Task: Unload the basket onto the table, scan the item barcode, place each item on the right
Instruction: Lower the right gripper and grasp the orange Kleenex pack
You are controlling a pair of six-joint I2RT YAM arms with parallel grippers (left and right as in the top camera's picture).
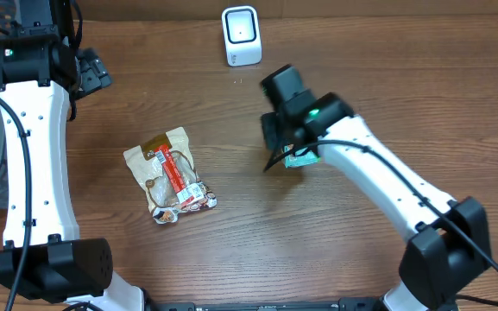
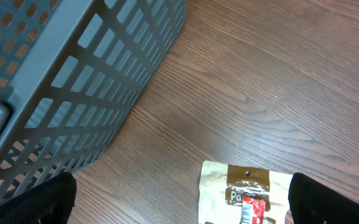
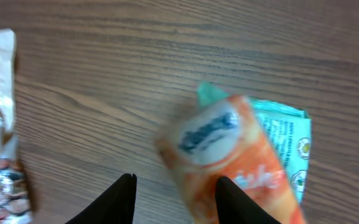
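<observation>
Far left: grey mesh basket (image 2: 55, 81) at the edge of the bench (image 1: 361, 52). Just beside it, left gripper (image 1: 96, 71), spread wide, holding nothing, hanging over bare wood.

Nearer and to the right, snack pouch (image 1: 169, 175), flat on the bench, label up, untouched, well apart from both arms.

At the far edge, near the middle, white scanner (image 1: 241, 35), standing alone, well apart from everything else.

Right of centre, right gripper (image 3: 176, 180), low over the orange packet (image 3: 229, 152), judged to be the item for scanning, overlapping a teal packet (image 3: 285, 134). Fingers (image 3: 114, 202) partway in, with bare wood between them and the orange packet against the right one. Not pinched yet.

Risks from here:
- Likely to slip out on lifting, if only an edge is caught.
- Could drag the teal packet along, hiding the code or offering the scanner the wrong one.
- No barcode visible on the orange packet from these views, so showing the scanner the wrong face would give no read.
- Soft wrapper, probably prone to creasing across the code under a hard squeeze.
</observation>
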